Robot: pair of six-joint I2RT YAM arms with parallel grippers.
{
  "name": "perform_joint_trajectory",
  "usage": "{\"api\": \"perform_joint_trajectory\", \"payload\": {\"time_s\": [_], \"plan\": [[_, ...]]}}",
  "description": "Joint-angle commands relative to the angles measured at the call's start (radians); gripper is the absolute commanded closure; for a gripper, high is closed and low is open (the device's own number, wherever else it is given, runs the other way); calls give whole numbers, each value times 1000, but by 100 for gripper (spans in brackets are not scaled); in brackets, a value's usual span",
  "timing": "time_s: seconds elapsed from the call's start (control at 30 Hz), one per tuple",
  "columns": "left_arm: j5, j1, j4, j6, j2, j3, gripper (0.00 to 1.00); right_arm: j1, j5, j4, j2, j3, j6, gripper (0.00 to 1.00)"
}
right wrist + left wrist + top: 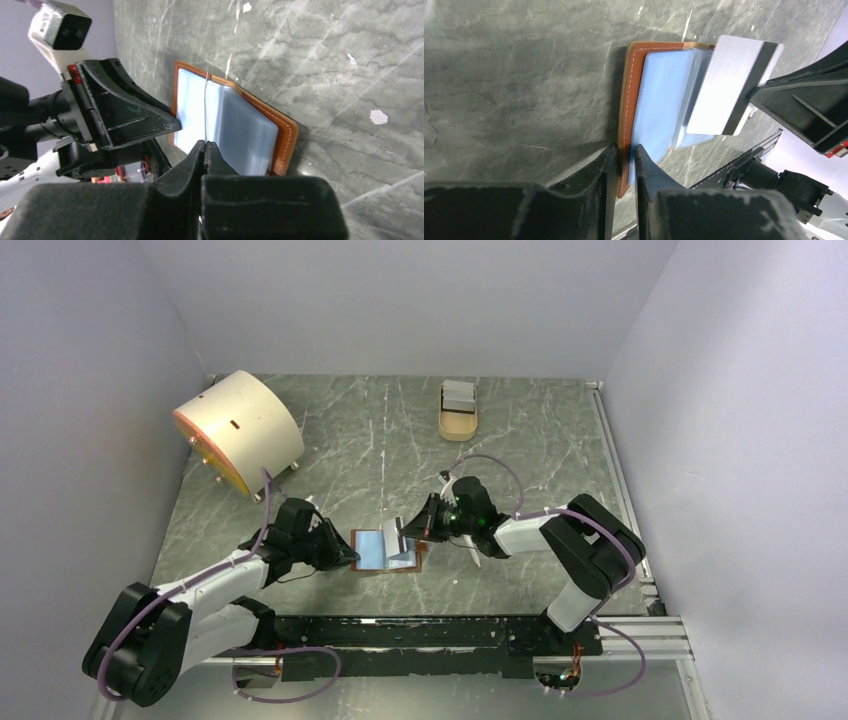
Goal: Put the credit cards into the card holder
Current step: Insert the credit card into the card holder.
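- One card (724,85), pale grey with a dark stripe along one edge, hangs tilted just above the open wallet (659,105), over the half farther from the left arm.
- From the right wrist view the card shows edge-on as a thin line over the wallet's middle fold; I cannot tell whether its lower edge touches a sleeve.
- The right gripper (205,150) has its fingers pressed together on the card's upper end.
- The wallet lies flat and open on the table (540,470), brown leather border outward, light blue inside and clear sleeves facing up.
- The left gripper (626,157) is clamped on the wallet's outer brown edge, on the side opposite the card, one finger on either face of the leather.
- Well beyond the wallet, toward the back wall, a tan oval tray (458,425) holds more grey cards (459,394).
- Far off to the wallet's left and back, a big cream drum (240,425) lies on its side.
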Motion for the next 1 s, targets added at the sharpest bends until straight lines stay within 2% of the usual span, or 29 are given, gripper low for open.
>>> {"api": "perform_joint_trajectory", "payload": {"time_s": [0.0, 0.23, 0.57, 0.97], "plan": [[-28, 11, -22, 24, -19, -6, 79, 20, 21, 51, 36, -12, -6, 100], [-1, 11, 13, 21, -13, -20, 91, 36, 35, 118, 66, -46, 38, 100], [4, 10, 14, 29, -16, -25, 86, 79, 96, 136, 69, -63, 72, 100], [3, 11, 23, 29, -6, -26, 86, 93, 137, 194, 63, -114, 108, 100]]}}
